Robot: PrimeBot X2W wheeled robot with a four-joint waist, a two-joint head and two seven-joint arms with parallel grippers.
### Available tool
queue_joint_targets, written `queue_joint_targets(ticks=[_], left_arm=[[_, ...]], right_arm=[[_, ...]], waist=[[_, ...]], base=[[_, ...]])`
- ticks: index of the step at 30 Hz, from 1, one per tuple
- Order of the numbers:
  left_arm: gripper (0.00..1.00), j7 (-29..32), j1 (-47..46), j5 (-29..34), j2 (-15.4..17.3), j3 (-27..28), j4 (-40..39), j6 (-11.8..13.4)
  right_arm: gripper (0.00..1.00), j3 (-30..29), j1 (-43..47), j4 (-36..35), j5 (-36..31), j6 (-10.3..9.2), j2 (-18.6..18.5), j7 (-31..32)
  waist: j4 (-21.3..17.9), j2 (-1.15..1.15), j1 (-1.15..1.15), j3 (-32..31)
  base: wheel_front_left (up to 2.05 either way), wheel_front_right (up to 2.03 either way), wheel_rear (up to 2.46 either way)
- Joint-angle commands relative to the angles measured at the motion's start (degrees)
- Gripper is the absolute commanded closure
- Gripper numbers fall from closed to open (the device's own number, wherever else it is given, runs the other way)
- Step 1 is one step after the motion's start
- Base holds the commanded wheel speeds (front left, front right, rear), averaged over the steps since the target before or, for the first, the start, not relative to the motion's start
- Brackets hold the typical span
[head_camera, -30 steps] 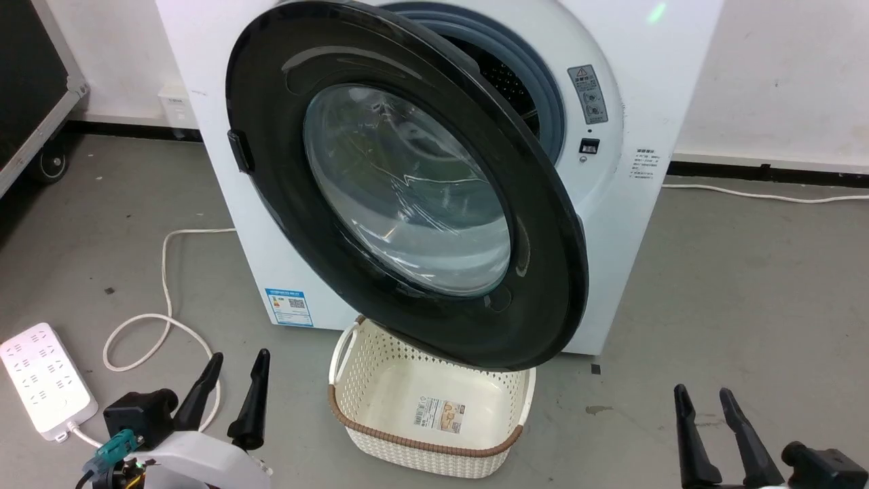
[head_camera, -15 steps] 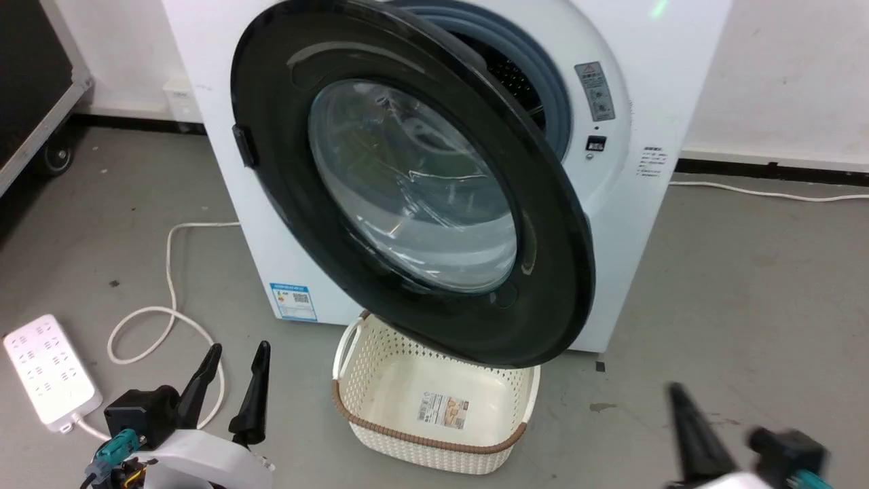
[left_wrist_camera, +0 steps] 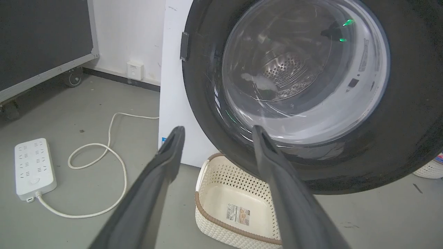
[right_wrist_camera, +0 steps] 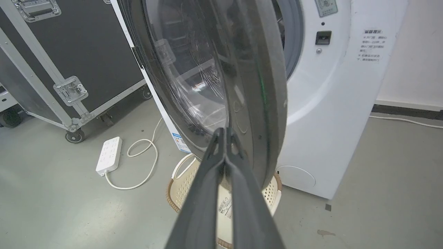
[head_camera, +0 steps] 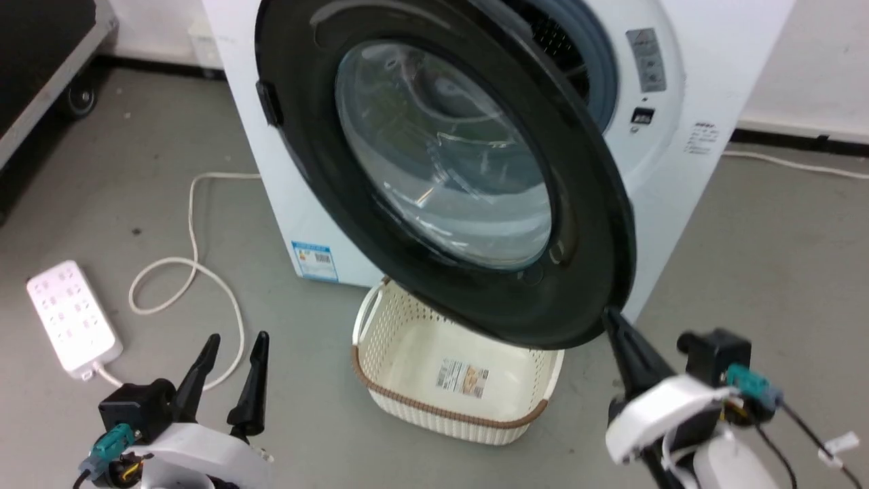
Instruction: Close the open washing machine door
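Two grippers, one door. The large round black-rimmed glass door (head_camera: pixel 441 170) stands open before the big white front-loading washing machine (head_camera: pixel 679 176). Your right gripper (right_wrist_camera: pixel 225 133) is pressed closed and empty, near the door's lower rim. Your left gripper (head_camera: pixel 237 339) is spread wide and empty.
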Motion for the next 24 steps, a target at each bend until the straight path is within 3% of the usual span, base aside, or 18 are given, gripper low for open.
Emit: queue_joint_targets(ticks=[1,10,24], left_arm=[[0.0,-0.18,-1.03,0.02,-0.14,0.32,-0.23,-0.08],[0.0,-0.25,-2.94,0.24,0.0,1.25,0.06,-1.14],[0.0,-0.3,-7.05,1.42,-0.21,2.2,-0.45,-3.58]], right_arm=[[1.0,-0.55,-2.59,1.9,-0.14,0.05,-0.01,-0.96],[1.0,-5.3,-11.79,11.54,-2.4,0.05,-0.01,-4.48],[1.0,-19.58,-25.93,19.27,-11.63,0.05,-0.01,-6.2]], waist=[[0.42,0.0,0.0,1.23],[0.92,0.0,0.0,4.12],[3.84,0.0,0.0,9.98]], base=[[0.0,0.0,0.0],[0.0,0.0,0.0],[0.0,0.0,0.0]])
